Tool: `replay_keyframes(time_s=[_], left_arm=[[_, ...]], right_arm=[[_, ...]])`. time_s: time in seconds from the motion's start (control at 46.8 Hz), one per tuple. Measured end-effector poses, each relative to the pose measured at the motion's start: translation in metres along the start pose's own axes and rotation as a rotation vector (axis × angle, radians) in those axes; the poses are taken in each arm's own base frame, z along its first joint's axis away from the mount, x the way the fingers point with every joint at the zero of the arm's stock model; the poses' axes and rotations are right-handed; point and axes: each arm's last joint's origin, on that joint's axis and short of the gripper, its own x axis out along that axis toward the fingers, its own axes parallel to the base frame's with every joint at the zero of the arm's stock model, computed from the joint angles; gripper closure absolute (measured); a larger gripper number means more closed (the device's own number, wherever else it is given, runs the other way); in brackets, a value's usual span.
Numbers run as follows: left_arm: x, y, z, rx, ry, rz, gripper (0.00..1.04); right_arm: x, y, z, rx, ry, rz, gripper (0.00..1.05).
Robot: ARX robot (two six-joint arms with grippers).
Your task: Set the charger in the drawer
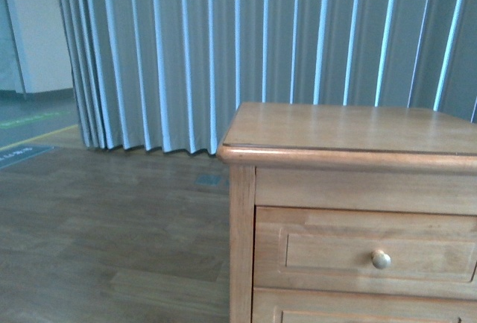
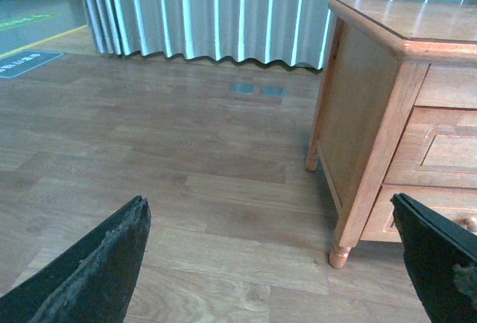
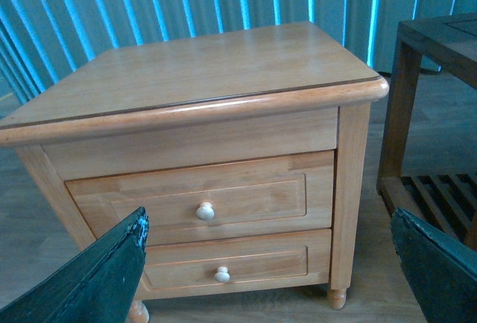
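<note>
The charger shows in no view. A honey-brown nightstand (image 1: 350,129) has two closed panel-front drawers, each with one round pale knob. The upper drawer (image 3: 246,196) has its knob (image 3: 205,211) at mid front. The lower drawer (image 3: 261,259) sits just under it. The upper drawer also shows in the front view (image 1: 358,252). My right gripper (image 3: 267,218) is open and empty, facing the drawer fronts from a distance. My left gripper (image 2: 267,204) is open and empty over the floor, off the nightstand's side (image 2: 358,114). The top of the nightstand is bare.
A grey pleated curtain (image 1: 261,39) hangs behind the nightstand. A dark wooden table with a slatted lower shelf (image 3: 440,47) stands close beside it. Wood-plank floor (image 1: 112,241) stretches out on the other side.
</note>
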Motion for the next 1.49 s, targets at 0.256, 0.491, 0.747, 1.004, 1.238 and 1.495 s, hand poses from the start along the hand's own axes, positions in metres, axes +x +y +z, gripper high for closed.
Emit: replay_keyframes(time_s=[0.256, 0.491, 0.747, 1.004, 1.238, 1.495], left_arm=[[0.000, 0.000, 0.000, 0.000, 0.000, 0.000, 0.06], [0.000, 0.000, 0.000, 0.000, 0.000, 0.000, 0.06], [0.000, 0.000, 0.000, 0.000, 0.000, 0.000, 0.06], [0.000, 0.000, 0.000, 0.000, -0.001, 0.000, 0.06], [0.000, 0.000, 0.000, 0.001, -0.001, 0.000, 0.06], [0.000, 0.000, 0.000, 0.002, -0.001, 0.000, 0.06]], right_arm=[[-0.009, 0.009, -0.016, -0.111, -0.019, 0.048, 0.50], [-0.018, 0.009, -0.029, -0.128, -0.020, 0.053, 1.03], [-0.026, 0.007, -0.040, -0.130, -0.030, 0.055, 1.03], [-0.031, 0.006, -0.044, -0.131, -0.028, 0.055, 1.03], [-0.041, 0.005, -0.047, -0.131, -0.022, 0.055, 1.03], [-0.041, 0.005, -0.047, -0.131, -0.022, 0.055, 1.03]])
